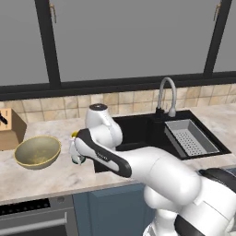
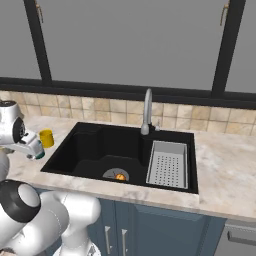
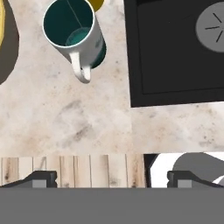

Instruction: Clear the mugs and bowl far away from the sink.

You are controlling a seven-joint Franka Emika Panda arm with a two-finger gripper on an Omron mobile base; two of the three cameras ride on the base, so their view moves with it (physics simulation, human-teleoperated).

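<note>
The teal mug (image 3: 74,33) stands upright on the beige counter, its white handle (image 3: 82,70) pointing toward the counter's front edge. Just behind it peeks the yellow mug (image 3: 97,3), also seen at the sink's left end (image 2: 46,138). The olive-tan bowl (image 1: 37,151) sits further left on the counter; its rim (image 3: 3,39) shows at the hand view's left edge. The black sink (image 2: 95,145) lies right of the mugs. My gripper (image 3: 113,179) hovers open above the counter's front edge, short of the teal mug, with nothing between its fingers (image 3: 41,178).
A faucet (image 1: 166,94) rises behind the sink, and a grey strainer tray (image 1: 191,137) rests in its right part. A small orange thing lies at the drain (image 2: 118,174). A knife block (image 1: 9,129) stands left of the bowl. A stove front (image 1: 32,216) is below left.
</note>
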